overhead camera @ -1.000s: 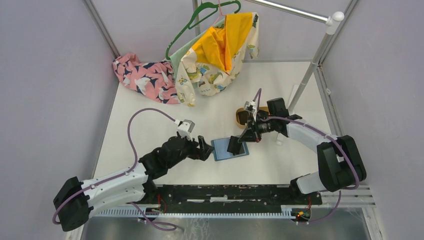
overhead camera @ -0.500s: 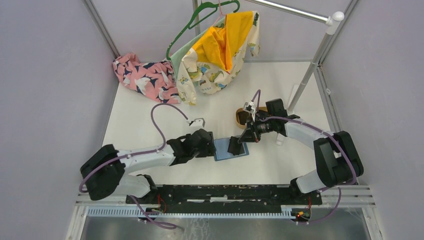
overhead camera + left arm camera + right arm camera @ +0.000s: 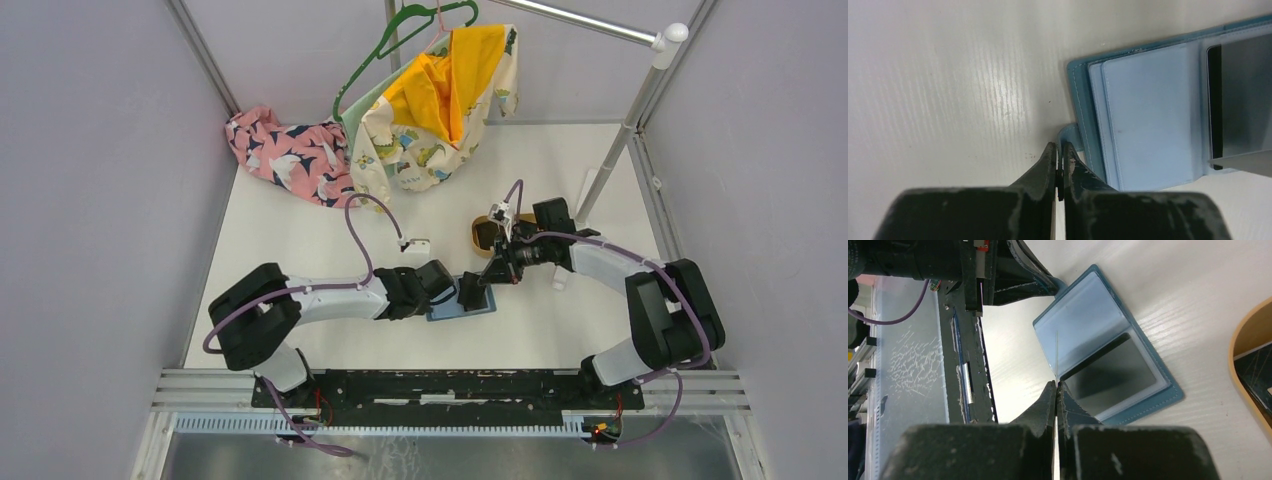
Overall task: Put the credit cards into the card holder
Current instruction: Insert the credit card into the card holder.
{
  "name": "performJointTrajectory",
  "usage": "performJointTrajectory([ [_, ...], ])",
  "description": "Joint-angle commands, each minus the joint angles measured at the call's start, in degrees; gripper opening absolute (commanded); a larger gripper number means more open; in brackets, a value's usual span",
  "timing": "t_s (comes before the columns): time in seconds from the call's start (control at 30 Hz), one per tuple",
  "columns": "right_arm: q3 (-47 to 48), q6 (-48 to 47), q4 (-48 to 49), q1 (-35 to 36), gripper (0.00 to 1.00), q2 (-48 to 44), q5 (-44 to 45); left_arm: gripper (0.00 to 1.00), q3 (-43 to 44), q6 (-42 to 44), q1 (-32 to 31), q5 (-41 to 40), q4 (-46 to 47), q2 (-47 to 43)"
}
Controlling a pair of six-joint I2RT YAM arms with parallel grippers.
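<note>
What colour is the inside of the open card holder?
The card holder is pale blue inside, teal-edged; clearest in left wrist view.

Bright, even light from overhead; shadows soft and short. Top view sharp throughout. Left wrist: glare streaks on the white table (image 3: pixel 998 95), left pincer (image 3: pixel 1059 152) blurred up close, card holder (image 3: pixel 1143 115) fairly sharp. Right wrist: right pincer (image 3: pixel 1056 387) out of focus, credit card (image 3: pixel 1056 352) just a hairline edge-on, grey sheen on the holder's clear sleeve.

One card holder (image 3: pixel 1088 320), one tray (image 3: pixel 1243 337), two arms (image 3: pixel 330 298) (image 3: pixel 610 262)
</note>
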Motion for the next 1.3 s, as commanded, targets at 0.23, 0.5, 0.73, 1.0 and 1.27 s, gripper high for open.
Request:
performJointTrajectory([
  [0.23,-5.7,10.85,10.75,-2.31,0.0,-0.37,-5.0,0.02,-7.22,22.41,-0.11,4.63,3.32,-7.63],
  [0.5,-9.92,22.61,21.98,-2.27,0.0,1.74,-8.4,0.18,-7.03,24.81,-0.16,5.45,3.51,-7.39],
  [0.73,-7.45,18.74,17.74,-2.29,0.0,3.39,-8.32,0.63,-6.09,16.53,4.01,6.2,6.03,-9.85],
  [1.0,-2.89,9.48,7.14,-2.28,0.0,3.71,-2.64,0.35,-6.47,15.67,11.99,14.76,10.95,-8.38],
  [1.27,-4.6,18.67,13.62,-2.28,0.0,6.98,-3.03,0.22,-5.87,21.15,15.09,15.21,10.82,-6.17],
])
